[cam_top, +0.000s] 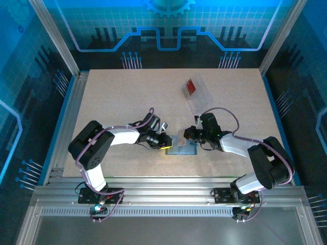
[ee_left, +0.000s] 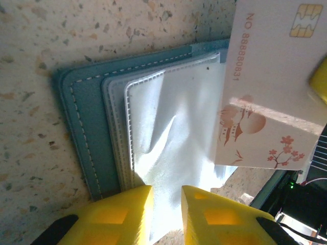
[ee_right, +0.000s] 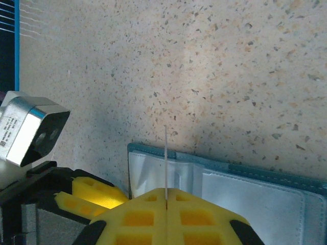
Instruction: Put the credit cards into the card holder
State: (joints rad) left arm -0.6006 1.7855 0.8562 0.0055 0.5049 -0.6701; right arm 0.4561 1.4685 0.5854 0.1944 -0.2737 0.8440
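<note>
Left tool and right tool meet over the teal-grey stitched folding card holder, which lies open on the speckled surface beneath both. Red rectangular card lies in the clear plastic tray, well beyond the right tool, untouched.

Left wrist: left tool is narrow, its jaws part open around the card holder's clear plastic inner leaf. Pale chip-printed card hangs ahead and to one side, overlapping the leaf's edge.

Right wrist: right tool is clamped on that card, seen edge-on, with the card holder just ahead of its tips.

Judgement: no card pocketed yet. One is at the mouth of the card holder; the red one is left to fetch.
</note>
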